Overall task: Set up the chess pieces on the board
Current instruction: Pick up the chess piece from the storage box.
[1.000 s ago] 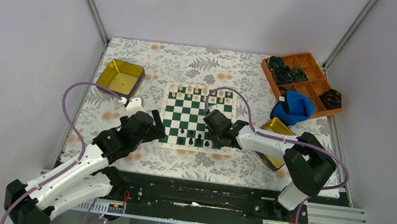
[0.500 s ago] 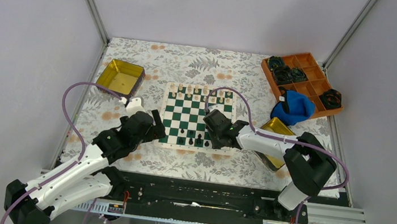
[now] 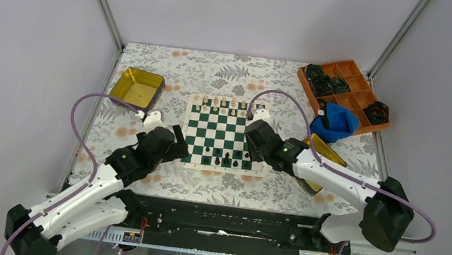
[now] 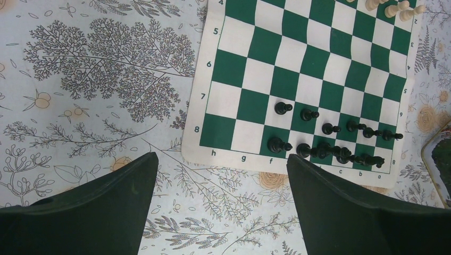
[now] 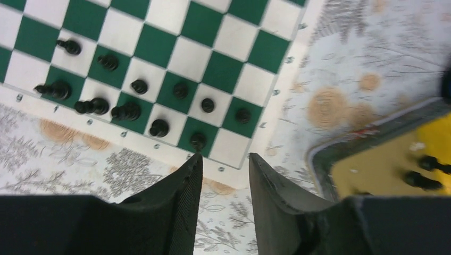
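Note:
The green-and-white board (image 3: 210, 132) lies mid-table. Cream pieces (image 3: 229, 105) line its far edge. Black pieces (image 3: 226, 160) stand in its two near rows, toward the right side; they also show in the left wrist view (image 4: 306, 114) and the right wrist view (image 5: 139, 86). My left gripper (image 3: 175, 147) is open and empty, hovering over the cloth by the board's near left corner (image 4: 220, 159). My right gripper (image 3: 259, 146) is open with a narrow gap and empty, above the board's near right corner (image 5: 225, 156). More black pieces (image 5: 420, 178) lie in a gold tin (image 5: 372, 170).
The gold tin (image 3: 324, 151) right of the board is partly under my right arm. Another gold tin (image 3: 137, 87) sits far left. An orange compartment tray (image 3: 346, 84) with black rings and a blue cloth (image 3: 335, 121) are at the back right.
My right arm has risen, its elbow moving out toward the table's right edge, and the gripper has lifted higher above the near rows. The left arm has not moved.

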Action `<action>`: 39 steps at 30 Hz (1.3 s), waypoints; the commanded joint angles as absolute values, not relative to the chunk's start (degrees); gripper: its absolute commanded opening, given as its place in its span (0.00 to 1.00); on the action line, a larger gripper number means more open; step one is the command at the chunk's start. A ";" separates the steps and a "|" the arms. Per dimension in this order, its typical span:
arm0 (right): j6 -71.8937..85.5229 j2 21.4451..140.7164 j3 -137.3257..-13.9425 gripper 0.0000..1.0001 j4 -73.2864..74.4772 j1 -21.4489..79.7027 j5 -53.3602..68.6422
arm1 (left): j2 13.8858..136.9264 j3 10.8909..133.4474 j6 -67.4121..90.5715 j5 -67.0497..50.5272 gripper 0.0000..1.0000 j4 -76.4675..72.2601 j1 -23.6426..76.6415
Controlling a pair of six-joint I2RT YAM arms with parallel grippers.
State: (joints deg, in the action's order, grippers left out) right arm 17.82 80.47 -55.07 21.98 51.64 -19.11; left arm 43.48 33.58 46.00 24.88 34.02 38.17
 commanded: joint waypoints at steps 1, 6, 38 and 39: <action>20.23 74.69 -54.84 0.45 26.51 50.48 -31.69 | 42.89 32.95 46.54 25.63 0.99 31.83 37.88; 22.79 66.79 -50.12 0.46 27.23 40.24 -30.70 | 43.39 32.78 46.16 25.08 0.99 31.16 37.88; 28.24 72.64 -39.89 0.37 17.57 8.03 -21.21 | 40.25 28.85 46.06 21.25 0.99 27.71 38.03; 28.22 73.21 -40.03 0.37 17.21 7.82 -21.10 | 40.25 28.91 46.06 21.15 0.99 27.73 38.05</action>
State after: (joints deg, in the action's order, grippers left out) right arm 28.14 71.70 -39.66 19.99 9.08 -22.31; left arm 40.49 29.36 45.98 21.61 31.64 38.17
